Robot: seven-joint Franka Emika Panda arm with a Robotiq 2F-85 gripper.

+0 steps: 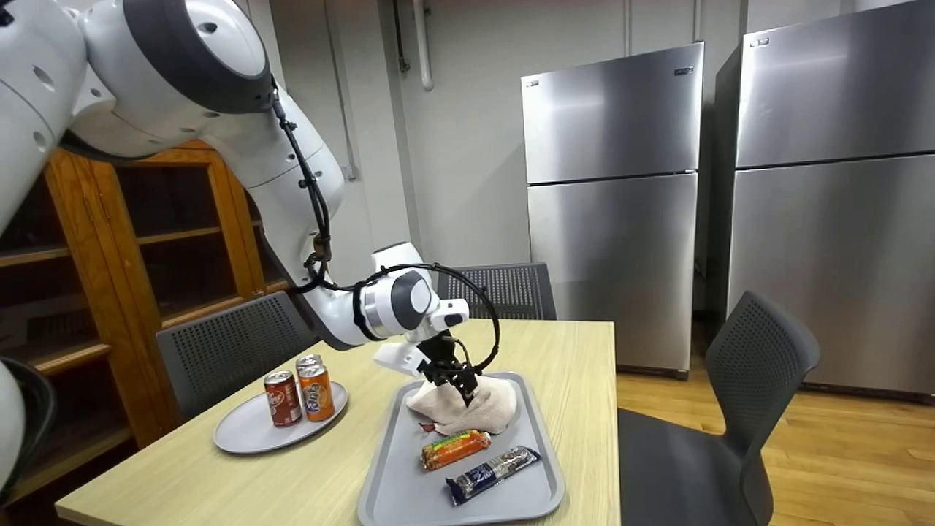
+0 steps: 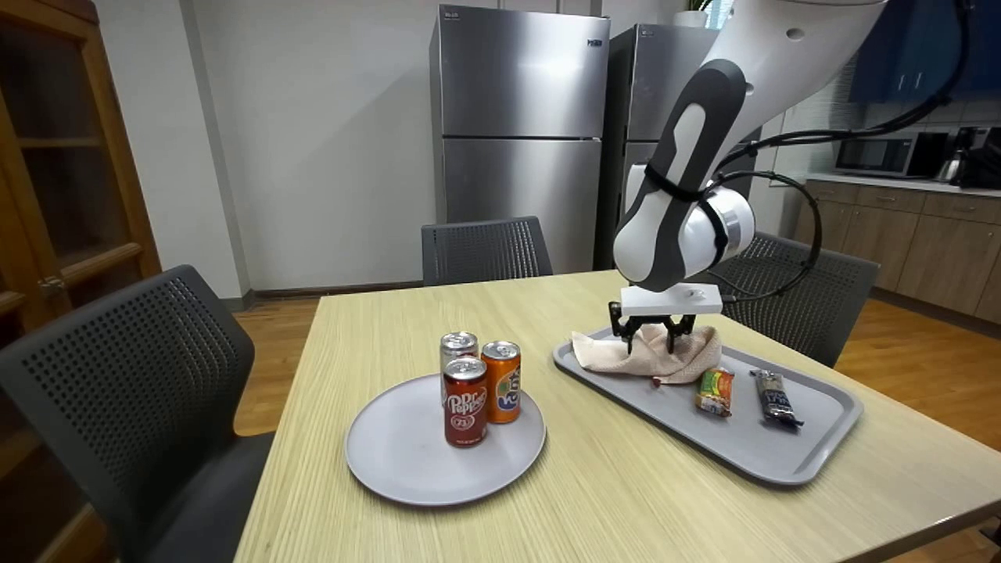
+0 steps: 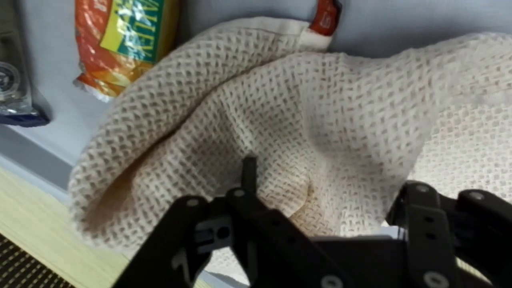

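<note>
Beige cloth (image 2: 653, 363) is bunched up on the tray (image 2: 766, 447), near the right edge of the desk (image 2: 618, 489) in both exterior views; hand (image 2: 650, 348) right at it, spread fairly wide.

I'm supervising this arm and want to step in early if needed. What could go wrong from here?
The gripper stands open at the loosely bunched cloth, so closing might catch only a shallow fold that could slip.

The orange-wrapped bar lies close beside the cloth, so a dragged edge might shift it on the tray.
</note>
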